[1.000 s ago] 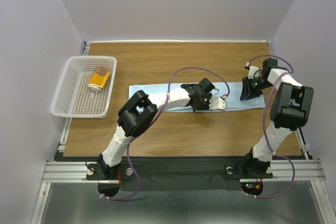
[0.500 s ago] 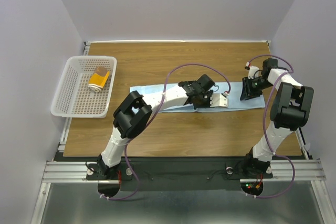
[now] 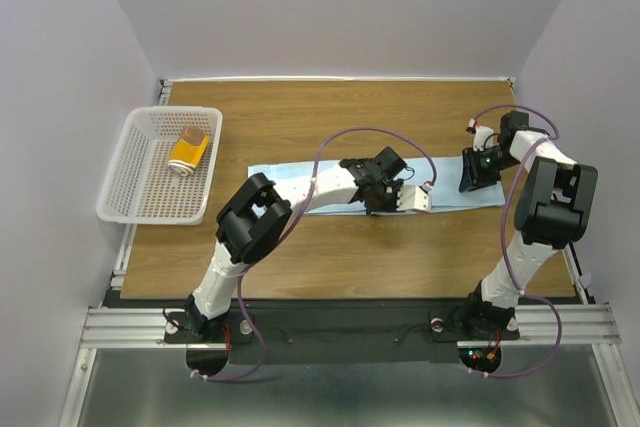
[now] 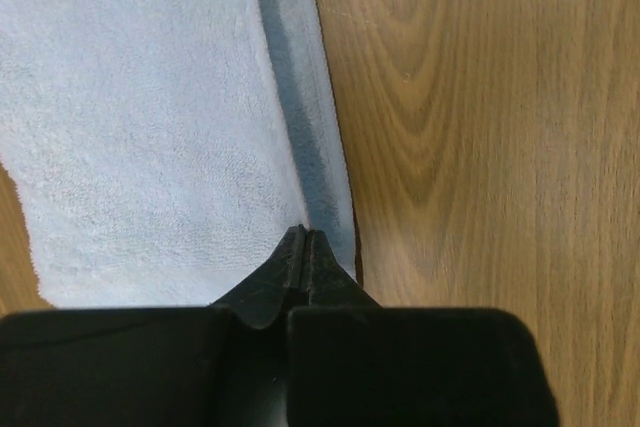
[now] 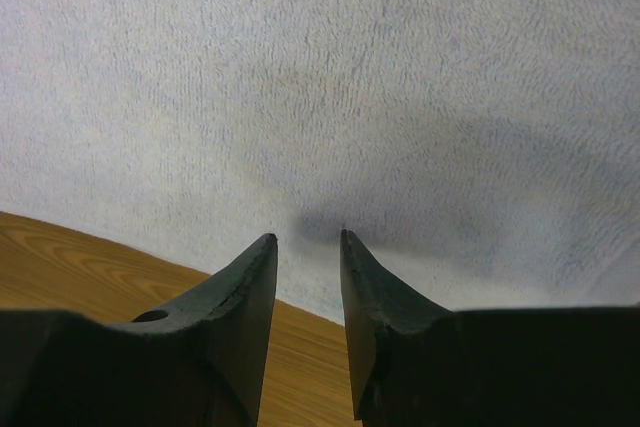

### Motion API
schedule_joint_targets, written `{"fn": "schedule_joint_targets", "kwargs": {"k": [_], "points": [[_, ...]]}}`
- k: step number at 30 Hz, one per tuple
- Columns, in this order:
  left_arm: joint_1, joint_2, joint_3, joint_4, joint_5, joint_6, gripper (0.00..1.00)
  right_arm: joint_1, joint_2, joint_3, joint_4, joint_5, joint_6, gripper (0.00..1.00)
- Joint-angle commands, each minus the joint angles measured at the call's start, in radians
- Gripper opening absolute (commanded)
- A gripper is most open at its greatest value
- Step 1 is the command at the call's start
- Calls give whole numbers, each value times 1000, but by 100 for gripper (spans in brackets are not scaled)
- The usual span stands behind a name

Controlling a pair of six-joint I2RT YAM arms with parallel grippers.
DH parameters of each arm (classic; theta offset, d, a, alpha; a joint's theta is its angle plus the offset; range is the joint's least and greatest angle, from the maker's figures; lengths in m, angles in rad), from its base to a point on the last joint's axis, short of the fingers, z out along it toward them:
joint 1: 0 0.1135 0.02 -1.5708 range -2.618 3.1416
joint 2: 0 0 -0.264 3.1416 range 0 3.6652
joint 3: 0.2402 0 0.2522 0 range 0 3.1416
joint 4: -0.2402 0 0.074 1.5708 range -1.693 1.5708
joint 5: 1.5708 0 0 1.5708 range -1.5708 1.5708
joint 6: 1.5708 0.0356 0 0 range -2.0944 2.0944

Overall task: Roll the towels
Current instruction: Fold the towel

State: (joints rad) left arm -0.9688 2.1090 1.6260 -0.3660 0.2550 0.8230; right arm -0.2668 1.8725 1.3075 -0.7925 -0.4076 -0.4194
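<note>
The light blue towel (image 3: 445, 199) lies flat and unrolled across the middle of the table. My left gripper (image 3: 405, 202) is shut, and its tips (image 4: 305, 234) pinch the edge of the towel's upper layer, by the towel's long edge. My right gripper (image 3: 468, 185) hovers over the towel's right end. Its jaws (image 5: 306, 235) stand slightly open over the blue towel (image 5: 380, 87), close to the cloth's edge. The mustard-yellow towel (image 3: 188, 153) lies rolled up in the basket.
The white perforated basket (image 3: 130, 202) stands at the table's left edge. Bare wood (image 4: 480, 147) lies in front of and behind the blue towel. The grey walls close in at the back and on both sides.
My left arm's elbow has swung a little to the left and its wrist has shifted slightly over the towel. The right arm and the towel have stayed put.
</note>
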Motion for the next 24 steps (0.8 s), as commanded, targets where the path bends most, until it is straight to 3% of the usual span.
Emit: {"fn": "schedule_joint_targets", "kwargs": {"k": [1, 4, 5, 8, 11, 15, 24], "points": [[-8, 12, -15, -24, 27, 21, 0, -5, -9, 3, 21, 18, -16, 37], [-8, 19, -17, -30, 30, 15, 5, -3, -9, 3, 21, 23, -16, 37], [-8, 16, -18, -28, 29, 11, 14, -3, -10, 1, 21, 21, -16, 37], [-4, -15, -15, -28, 41, -33, 30, -3, -16, -1, 18, 30, -21, 37], [12, -88, -6, -63, 73, -68, 40, -3, -16, -7, 15, 56, -33, 37], [67, -231, -66, -79, 82, -137, 45, -5, -15, -24, 7, 101, -58, 38], [438, -422, -334, -57, 44, -174, 42, -5, -36, -21, 4, 70, -55, 46]]}}
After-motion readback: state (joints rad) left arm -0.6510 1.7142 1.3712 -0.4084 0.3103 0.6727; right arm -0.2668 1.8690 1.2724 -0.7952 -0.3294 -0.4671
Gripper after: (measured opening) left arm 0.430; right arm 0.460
